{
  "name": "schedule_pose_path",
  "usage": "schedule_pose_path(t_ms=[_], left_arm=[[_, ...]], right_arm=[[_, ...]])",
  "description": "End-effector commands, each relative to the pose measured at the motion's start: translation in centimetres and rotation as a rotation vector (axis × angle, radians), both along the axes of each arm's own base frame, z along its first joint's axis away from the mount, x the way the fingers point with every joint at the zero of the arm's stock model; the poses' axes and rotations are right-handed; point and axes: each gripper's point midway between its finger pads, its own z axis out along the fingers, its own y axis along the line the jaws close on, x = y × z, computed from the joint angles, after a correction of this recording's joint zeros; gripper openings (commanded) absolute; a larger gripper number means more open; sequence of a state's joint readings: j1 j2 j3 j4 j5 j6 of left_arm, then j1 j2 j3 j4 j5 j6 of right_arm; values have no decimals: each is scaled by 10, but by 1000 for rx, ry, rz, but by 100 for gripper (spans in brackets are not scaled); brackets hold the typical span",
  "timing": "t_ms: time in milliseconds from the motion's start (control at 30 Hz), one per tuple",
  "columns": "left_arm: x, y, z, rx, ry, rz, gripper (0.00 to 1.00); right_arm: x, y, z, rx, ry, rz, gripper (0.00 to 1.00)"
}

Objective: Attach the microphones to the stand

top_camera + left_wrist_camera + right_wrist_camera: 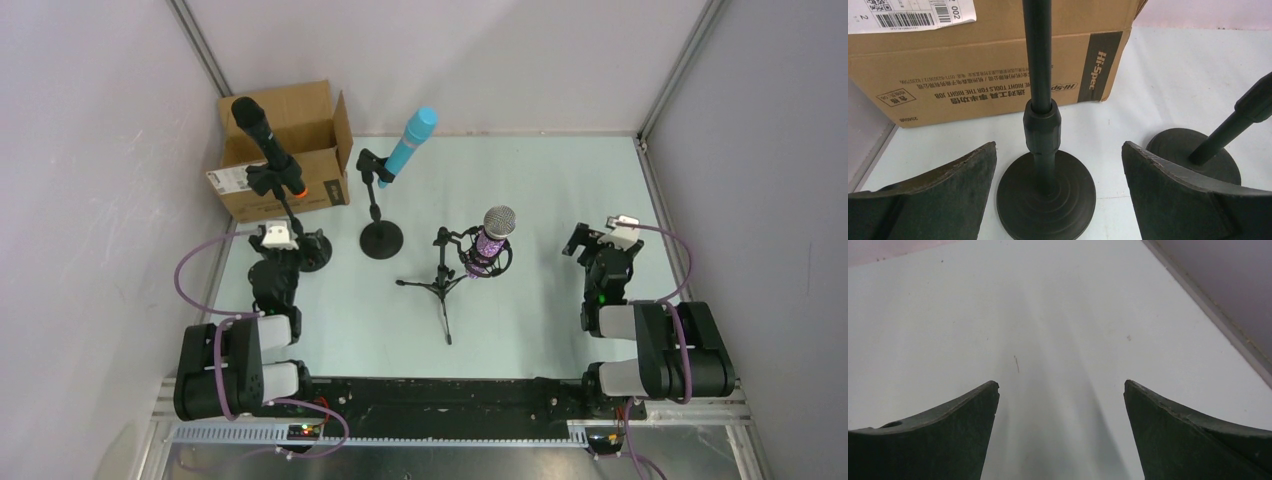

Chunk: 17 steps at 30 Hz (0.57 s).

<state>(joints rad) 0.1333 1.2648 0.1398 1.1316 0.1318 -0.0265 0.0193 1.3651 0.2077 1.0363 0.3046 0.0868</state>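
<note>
Microphones: all three sit on stands, neither gripper has one. Left gripper (pixel 1059 146) is low over the table, fingers (pixel 943 195) spread wide, nothing pinched. Left arm is folded back over its base at the near-left corner, wrist pointing away toward the far wall.

Between those fingers stands the black round-base stand (pixel 1045 197), its pole rising straight up the middle of the wrist view. Gaps either side are wide, so there's no contact. All-black stick microphone with orange-red end (pixel 266 142) is clipped at the top of that stand, above the gripper. It's tilted, head up and far-left over the brown cardboard box (pixel 300 120), orange-red end lowest.

Second black round-base stand (pixel 381 240) is just right of the first. It carries the turquoise stick microphone (pixel 411 145), tilted, upper end leaning right.

Right gripper (pixel 1060 386) is also spread wide, nothing between the fingers, aimed nearly level over the pale table (pixel 1058 300). Right arm is folded at the near-right, wrist close to the right edge.

Glittery purple microphone with silver mesh head (pixel 493 240) is left of that gripper and apart from it. It's upright in the ring mount of the black tripod stand (pixel 440 285), mid-table. Tripod sits right of both round bases and nearer the arms.
</note>
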Motion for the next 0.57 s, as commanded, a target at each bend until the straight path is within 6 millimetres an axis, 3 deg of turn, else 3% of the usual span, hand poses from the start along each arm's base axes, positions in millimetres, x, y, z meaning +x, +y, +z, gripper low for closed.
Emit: schedule_pose_path(t_ms=[0, 533], left_arm=[[4, 5, 9, 23, -22, 29, 98], [5, 5, 8, 26, -15, 49, 98]], right_arm=[[5, 8, 6, 26, -16, 35, 100], [4, 8, 5, 22, -16, 33, 99]])
